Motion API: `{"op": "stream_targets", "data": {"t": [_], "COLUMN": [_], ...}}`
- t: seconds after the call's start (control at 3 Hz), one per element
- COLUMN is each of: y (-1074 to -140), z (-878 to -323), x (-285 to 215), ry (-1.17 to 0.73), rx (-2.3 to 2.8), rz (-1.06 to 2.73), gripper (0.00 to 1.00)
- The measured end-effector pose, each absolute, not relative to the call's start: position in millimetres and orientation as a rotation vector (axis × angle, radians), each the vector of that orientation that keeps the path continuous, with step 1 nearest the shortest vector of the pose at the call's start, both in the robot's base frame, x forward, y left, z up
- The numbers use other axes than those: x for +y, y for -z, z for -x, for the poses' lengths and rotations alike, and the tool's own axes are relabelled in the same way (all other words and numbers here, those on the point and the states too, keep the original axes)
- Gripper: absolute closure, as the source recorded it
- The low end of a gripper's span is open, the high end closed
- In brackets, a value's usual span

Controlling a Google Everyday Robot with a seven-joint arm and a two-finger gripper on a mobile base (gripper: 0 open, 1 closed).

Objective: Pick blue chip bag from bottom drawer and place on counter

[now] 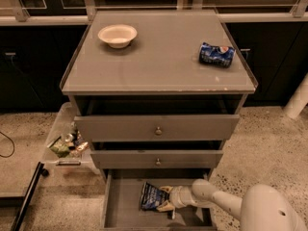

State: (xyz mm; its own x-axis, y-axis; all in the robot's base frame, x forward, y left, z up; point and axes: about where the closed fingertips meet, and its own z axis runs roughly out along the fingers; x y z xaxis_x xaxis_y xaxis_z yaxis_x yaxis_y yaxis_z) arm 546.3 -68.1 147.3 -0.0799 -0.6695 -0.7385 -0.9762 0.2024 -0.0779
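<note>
Looks like a robot test lab: speckled terrazzo floor (274,143), dark cabinets (29,61) along the wall, a freestanding grey drawer cabinet (159,129), and the gripper (166,198) inside its bottom drawer (122,207).

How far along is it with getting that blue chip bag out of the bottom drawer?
Done: the bottom drawer stands open, and the gripper is down inside it at the right edge of the blue chip bag. In hand: getting hold of the bag, which lies on the drawer floor. Left: lifting it onto the counter, where a bowl and a can sit.
</note>
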Motion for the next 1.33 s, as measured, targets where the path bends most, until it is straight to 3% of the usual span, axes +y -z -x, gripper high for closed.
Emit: {"op": "stream_targets", "data": {"t": [0.67,1.0,1.33], "y": [-147.2,-147.5,-156.3], "z": [-546.3,-546.1,-541.4], "x": [-68.0,-68.1,-69.4], "ry": [-0.594,-0.595,-0.613], "rx": [1.821,1.821,1.809], "rz": [1.536,1.535,1.53], "gripper": [0.9,1.0,1.0]}}
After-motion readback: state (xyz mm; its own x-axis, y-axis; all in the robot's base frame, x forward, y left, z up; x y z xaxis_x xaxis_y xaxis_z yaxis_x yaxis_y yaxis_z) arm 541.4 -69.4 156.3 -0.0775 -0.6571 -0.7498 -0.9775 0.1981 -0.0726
